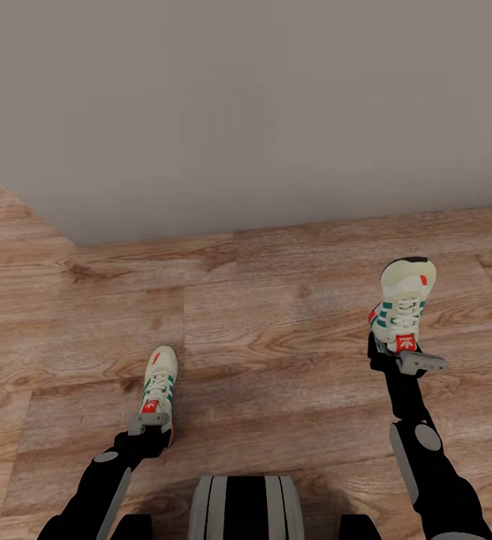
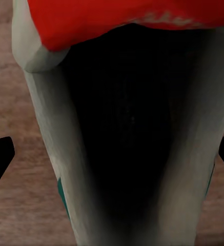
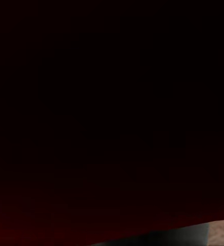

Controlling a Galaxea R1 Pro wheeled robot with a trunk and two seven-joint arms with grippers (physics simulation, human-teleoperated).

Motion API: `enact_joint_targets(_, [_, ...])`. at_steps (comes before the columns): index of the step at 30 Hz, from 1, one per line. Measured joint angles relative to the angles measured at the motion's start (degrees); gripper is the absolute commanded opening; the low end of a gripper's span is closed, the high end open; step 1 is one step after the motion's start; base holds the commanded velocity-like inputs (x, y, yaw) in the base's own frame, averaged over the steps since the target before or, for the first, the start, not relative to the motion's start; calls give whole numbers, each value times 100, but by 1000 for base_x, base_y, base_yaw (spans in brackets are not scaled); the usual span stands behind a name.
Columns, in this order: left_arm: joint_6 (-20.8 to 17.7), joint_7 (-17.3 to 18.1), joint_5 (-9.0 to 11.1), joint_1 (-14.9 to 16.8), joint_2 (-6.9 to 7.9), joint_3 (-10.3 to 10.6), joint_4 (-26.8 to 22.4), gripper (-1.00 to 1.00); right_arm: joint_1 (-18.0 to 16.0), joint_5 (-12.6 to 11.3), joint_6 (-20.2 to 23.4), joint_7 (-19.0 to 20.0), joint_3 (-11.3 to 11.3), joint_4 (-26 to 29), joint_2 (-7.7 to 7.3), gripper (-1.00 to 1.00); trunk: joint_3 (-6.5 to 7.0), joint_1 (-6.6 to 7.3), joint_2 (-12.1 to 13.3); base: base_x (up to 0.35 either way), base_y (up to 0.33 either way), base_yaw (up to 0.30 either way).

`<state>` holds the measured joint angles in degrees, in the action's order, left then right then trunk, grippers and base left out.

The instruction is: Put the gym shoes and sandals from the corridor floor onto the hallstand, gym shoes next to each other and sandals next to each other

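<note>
Plank floor (image 1: pixel 276 330); the right tool grips one sneaker, the left is open over the other.

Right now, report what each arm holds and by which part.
Left gripper holds nothing, open around a gym shoe at its heel opening. Right gripper holds the other gym shoe, at the heel end, toe tipped up.
</note>
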<state>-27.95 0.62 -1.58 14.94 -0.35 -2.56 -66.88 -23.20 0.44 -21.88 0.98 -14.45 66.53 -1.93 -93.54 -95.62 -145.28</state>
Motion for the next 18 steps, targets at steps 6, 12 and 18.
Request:
enact_joint_targets(6, [0,0,0,0,0,2,0,100,0,-1,1,0,-2,-1,0,-100,-88,-11,-5,0,0,0])
enact_joint_targets(12, [0,0,-7,0,0,3,0,100,0,-1,3,0,-3,0,0,-100,-155,-18,-9,0,0,0])
enact_joint_targets(18, [0,-2,-9,0,0,1,0,100,0,-1,3,0,-3,0,0,-100,-155,-18,-9,0,0,0])
